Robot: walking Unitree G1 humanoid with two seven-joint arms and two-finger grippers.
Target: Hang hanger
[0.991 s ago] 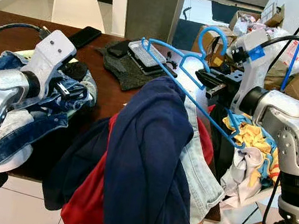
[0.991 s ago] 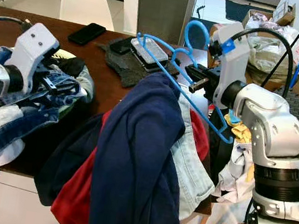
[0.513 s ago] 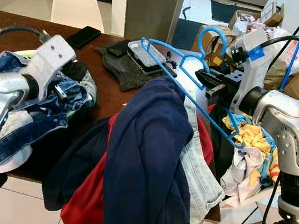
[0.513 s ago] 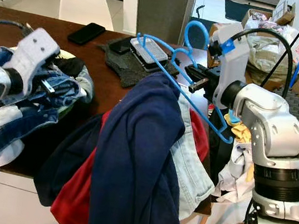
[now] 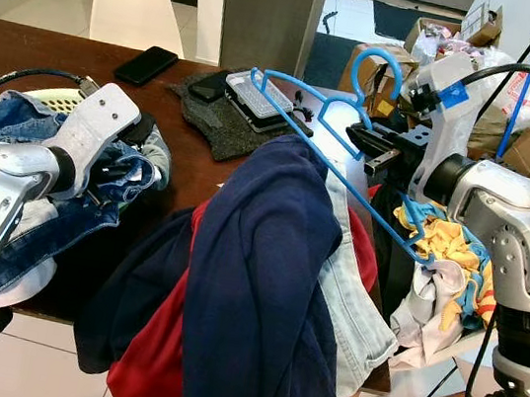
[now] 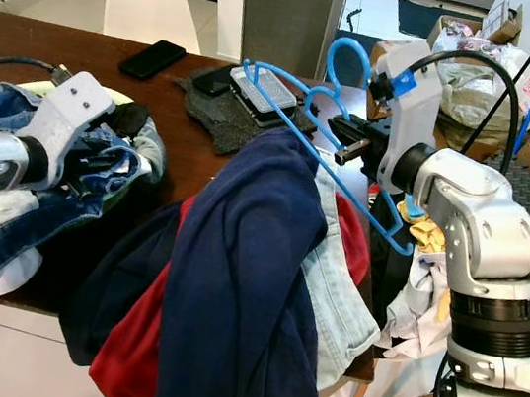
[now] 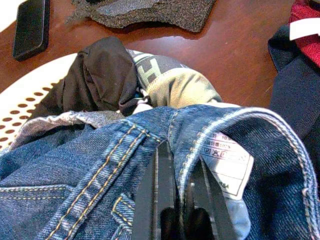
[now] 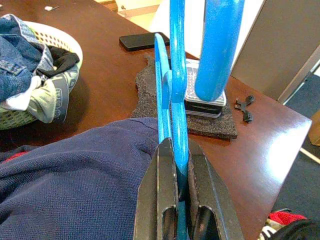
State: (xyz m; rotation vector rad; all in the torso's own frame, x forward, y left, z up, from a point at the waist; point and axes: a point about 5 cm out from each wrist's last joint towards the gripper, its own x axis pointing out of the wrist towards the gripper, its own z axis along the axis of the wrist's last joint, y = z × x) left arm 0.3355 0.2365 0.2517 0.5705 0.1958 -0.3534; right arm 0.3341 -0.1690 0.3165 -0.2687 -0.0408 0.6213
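My right gripper [image 8: 177, 150] is shut on the neck of a blue plastic hanger [image 8: 176, 75] and holds it tilted above the table, hook [image 5: 379, 52] upward. In the eye views this gripper [image 5: 360, 133] sits just right of a navy garment [image 5: 266, 259] that drapes over the table edge. My left gripper [image 7: 180, 160] is down in a laundry basket [image 7: 30, 95] at the left, its fingers [image 7: 155, 200] pinched on the waistband of blue jeans [image 7: 100, 165]. In the left eye view that gripper [image 5: 109, 170] is half buried in the denim.
A red garment [image 5: 151, 361] and pale denim [image 5: 352, 282] hang beside the navy one. On the brown table lie a black phone [image 5: 145, 65], a grey mat [image 5: 226, 123] and a clear box [image 5: 261, 93]. A white chair [image 5: 134, 4] stands behind. Colourful clothes [image 5: 436, 254] pile up at the right.
My left arm has swung down and slightly right, pushing its gripper deeper into the jeans in the basket. The right arm and hanger have stayed put.
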